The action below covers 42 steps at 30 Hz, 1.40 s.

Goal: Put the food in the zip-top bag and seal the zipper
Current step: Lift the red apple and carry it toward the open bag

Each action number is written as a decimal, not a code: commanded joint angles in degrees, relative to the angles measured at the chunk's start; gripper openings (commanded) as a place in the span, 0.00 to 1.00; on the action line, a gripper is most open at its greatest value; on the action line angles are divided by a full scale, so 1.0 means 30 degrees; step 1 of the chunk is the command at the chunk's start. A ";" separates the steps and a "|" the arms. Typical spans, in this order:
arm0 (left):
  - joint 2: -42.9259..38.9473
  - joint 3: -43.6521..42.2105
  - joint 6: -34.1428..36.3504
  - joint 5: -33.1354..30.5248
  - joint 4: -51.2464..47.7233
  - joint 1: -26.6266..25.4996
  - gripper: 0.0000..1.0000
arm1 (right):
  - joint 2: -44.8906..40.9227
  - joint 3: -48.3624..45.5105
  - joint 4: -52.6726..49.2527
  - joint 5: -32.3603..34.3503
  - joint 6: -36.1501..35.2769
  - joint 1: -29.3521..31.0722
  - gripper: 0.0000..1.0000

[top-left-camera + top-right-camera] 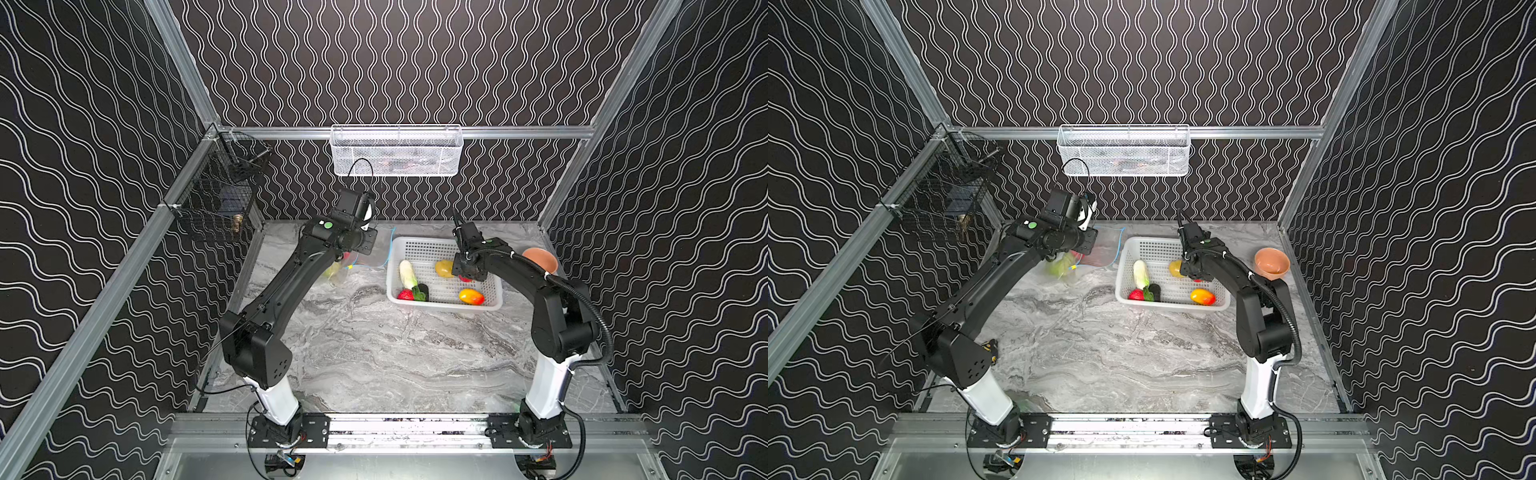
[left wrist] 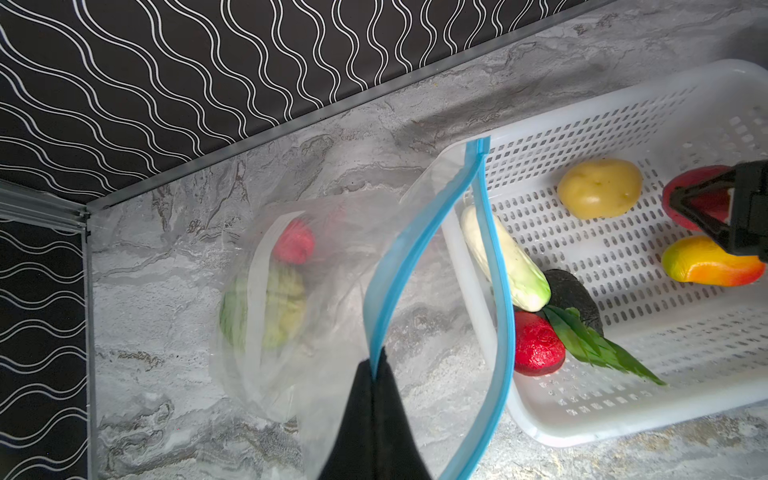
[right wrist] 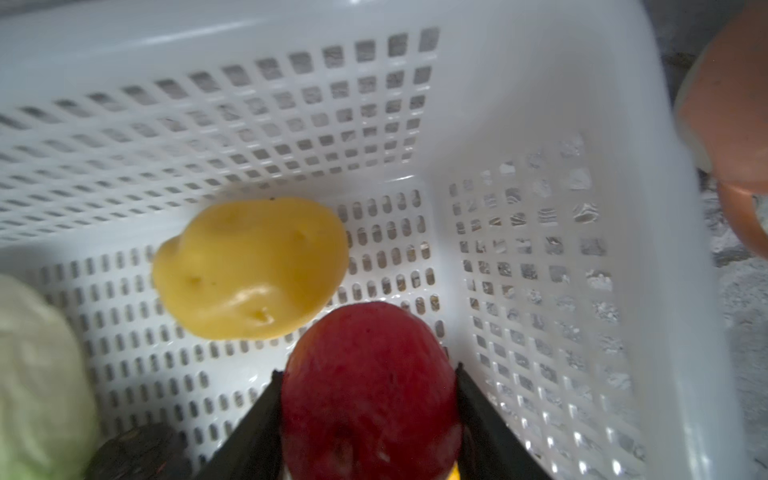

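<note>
We have the melon [image 2: 266, 307] and one strawberry [image 2: 294, 248] in the bag [image 2: 340, 232] beside the basket [image 2: 582, 428], our left jaws pinch its zipper [image 2: 473, 162], our right jaws squeeze a red fruit [image 3: 370, 386] inside the basket, and five more foods and the zipping are left to do.

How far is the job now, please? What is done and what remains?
Done: melon and one strawberry lie in the bag. In hand: left gripper pinches the zipper, holding the bag open; right gripper grips a red fruit in the basket. Left: potato, radish, avocado, second strawberry, mango, then sealing.
</note>
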 commanded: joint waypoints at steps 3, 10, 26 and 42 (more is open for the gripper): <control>-0.0196 0.0052 -0.0140 0.0253 0.0013 0.0023 0.00 | -0.1264 -0.0096 0.1036 -0.1126 -0.0120 0.0038 0.37; -0.0224 0.0021 -0.0251 0.0468 0.0000 0.0023 0.00 | -0.2579 -0.0446 0.2087 -0.2233 0.0089 0.0046 0.37; -0.0283 -0.0147 0.0073 0.0688 0.0123 -0.0003 0.00 | -0.5844 -0.2990 0.7595 -0.6642 -0.0303 0.1043 0.36; -0.0047 -0.0062 0.0071 0.0930 -0.0001 0.0022 0.00 | -0.5829 -0.2631 1.0944 -0.8884 -0.0891 0.2843 0.34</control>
